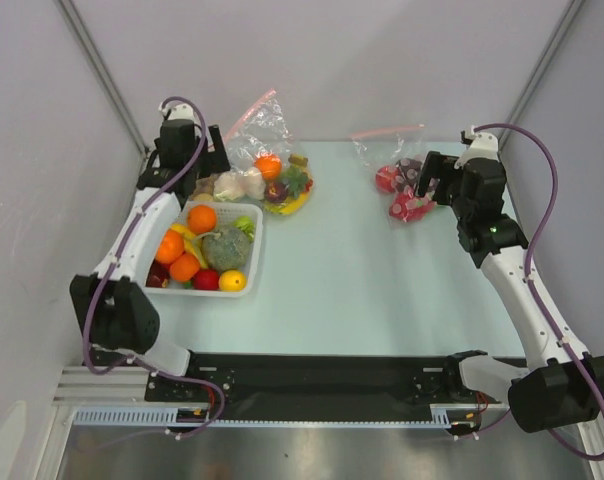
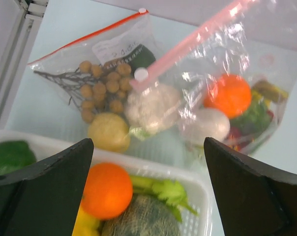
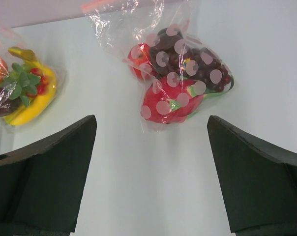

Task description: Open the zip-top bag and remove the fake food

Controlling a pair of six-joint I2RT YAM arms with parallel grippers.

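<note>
The zip-top bag [image 2: 72, 61] lies flat on the table beyond the basket, with its red-orange rim along the far side and a white label [image 2: 116, 49]. Inside it is the fake food: a brown bumpy cluster [image 2: 102, 88], a yellow fruit [image 2: 108, 132], a pale leafy head [image 2: 151, 105] and a dark green piece [image 2: 141, 59]. My left gripper [image 2: 147, 147] is open and empty, and hovers over the basket's far rim, just short of the bag. In the top view it [image 1: 207, 160] partly hides the bag [image 1: 230, 185]. My right gripper [image 3: 151, 123] is open and empty.
A white basket [image 1: 257, 250] of toy produce stands at near left. A pink-zip bag [image 2: 227, 64] with an orange and a banana overlaps the task bag's right side. Another pink-zip bag [image 3: 180, 73] of red-purple toys lies just beyond my right gripper [image 1: 427, 178].
</note>
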